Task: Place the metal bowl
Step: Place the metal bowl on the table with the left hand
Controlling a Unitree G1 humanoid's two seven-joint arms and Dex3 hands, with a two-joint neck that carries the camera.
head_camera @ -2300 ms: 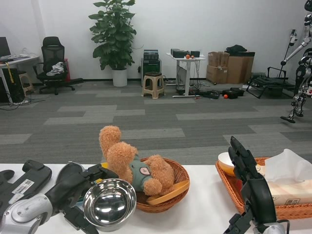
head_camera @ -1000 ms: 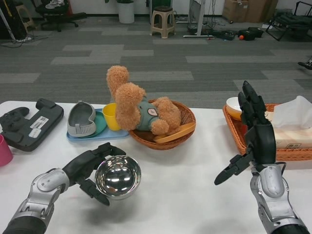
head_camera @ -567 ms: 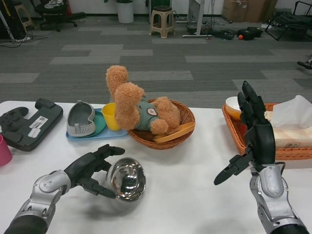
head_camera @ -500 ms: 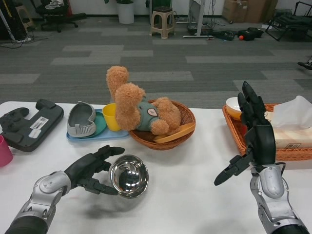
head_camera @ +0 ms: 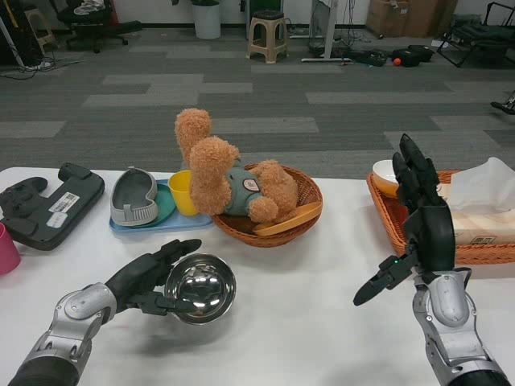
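Note:
The shiny metal bowl [head_camera: 199, 288] sits upright on the white table [head_camera: 306, 322], in front of the wicker basket. My left hand [head_camera: 143, 281] lies just left of it with fingers spread. One finger reaches over the bowl's far rim and another lies against its near left side, without closing on it. My right hand [head_camera: 418, 221] is raised above the table's right side, fingers stretched apart and holding nothing.
A teddy bear [head_camera: 225, 173] lies in a wicker basket [head_camera: 302, 211] behind the bowl. Left of it a blue tray [head_camera: 157, 223] carries a grey case and a yellow cup [head_camera: 183, 191]. A black controller [head_camera: 48, 205] and pink cup [head_camera: 8, 249] stand far left. A basket with tissues [head_camera: 475, 217] is on the right.
The left hand lowered the bowl to the table and let go of it. The bowl tilted a little, then settled upright. The right hand has not moved.

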